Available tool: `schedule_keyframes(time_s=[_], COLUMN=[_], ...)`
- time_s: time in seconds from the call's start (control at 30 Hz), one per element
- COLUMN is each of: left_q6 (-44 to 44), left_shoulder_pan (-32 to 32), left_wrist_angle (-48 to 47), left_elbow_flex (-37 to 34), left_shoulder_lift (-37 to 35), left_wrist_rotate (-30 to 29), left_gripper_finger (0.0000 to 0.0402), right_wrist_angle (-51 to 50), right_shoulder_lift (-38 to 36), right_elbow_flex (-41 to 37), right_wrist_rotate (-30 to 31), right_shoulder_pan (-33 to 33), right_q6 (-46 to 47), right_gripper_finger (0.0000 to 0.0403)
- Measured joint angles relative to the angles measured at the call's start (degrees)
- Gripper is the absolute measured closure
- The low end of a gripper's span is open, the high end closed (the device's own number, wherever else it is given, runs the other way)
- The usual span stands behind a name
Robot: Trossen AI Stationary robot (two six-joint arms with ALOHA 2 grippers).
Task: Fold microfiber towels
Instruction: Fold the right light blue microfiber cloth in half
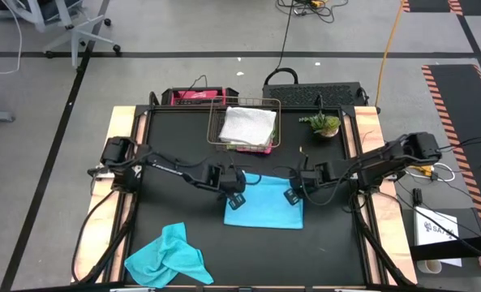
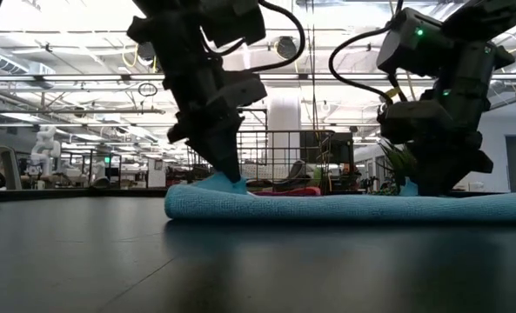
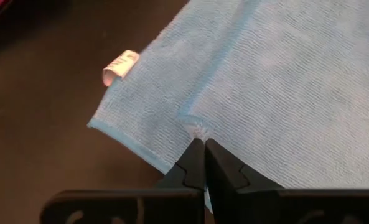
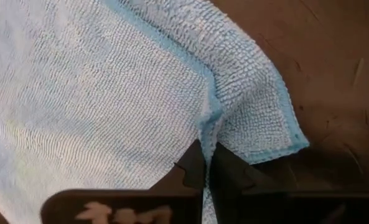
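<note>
Both grippers are pinched shut on the flat turquoise blue microfiber towel point(image 1: 264, 204) at mid-table: the left gripper point(image 1: 235, 199) at one corner, the right gripper point(image 1: 292, 196) at another. A second, crumpled turquoise towel point(image 1: 169, 256) lies near the table's front edge.

Legible text: one partial item only. High view, white card or box point(image 1: 441, 229) on the floor beside the table's right edge carries dark lettering beginning "BAT"; the remainder cannot be made out.

Small white sewn-in tag point(image 3: 119, 66) on the turquoise blue microfiber towel point(image 3: 284, 81): print too faint to read.
</note>
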Motion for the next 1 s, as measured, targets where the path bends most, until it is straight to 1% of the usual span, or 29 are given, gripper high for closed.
schedule_keyframes(time_s=[0.13,0.33,0.43,0.53,0.7,0.83,0.93,1.0], left_q6=[0.2,2.7,2.9,3.1,4.3,4.3,4.3,4.4], left_shoulder_pan=[1.4,2.6,3.1,3.6,3.8,3.8,3.8,3.8], left_wrist_angle=[0.0,0.0,0.1,0.1,0.2,0.1,0.1,0.2], left_elbow_flex=[0.0,0.0,0.0,0.0,0.0,0.0,0.0,0.0], left_shoulder_lift=[0.0,0.0,0.0,0.0,0.0,0.0,0.0,0.0], left_wrist_rotate=[0.3,1.6,1.6,1.6,1.6,1.6,1.6,1.6], left_gripper_finger=[0.0386,0.0397,0.039,0.0385,0.0397,0.0386,0.0384,0.039], right_wrist_angle=[-0.6,-0.9,-2.3,-3.1,-4.7,-4.7,-4.7,-4.6], right_shoulder_lift=[-1.9,-6.2,-8.1,-9.4,-10.0,-9.3,-9.1,-9.1], right_elbow_flex=[-0.1,-0.1,-0.1,-0.1,-0.1,0.0,0.0,0.0], right_wrist_rotate=[-0.1,0.6,2.0,2.8,3.2,3.6,5.1,6.2], right_shoulder_pan=[0.0,-1.2,-1.8,-2.1,-2.1,-2.1,-2.2,-2.4], right_q6=[-2.8,-5.8,-6.0,-6.0,-6.0,-6.3,-6.5,-6.5], right_gripper_finger=[0.0387,0.0357,0.0347,0.0344,0.0344,0.0344,0.0344,0.0344])
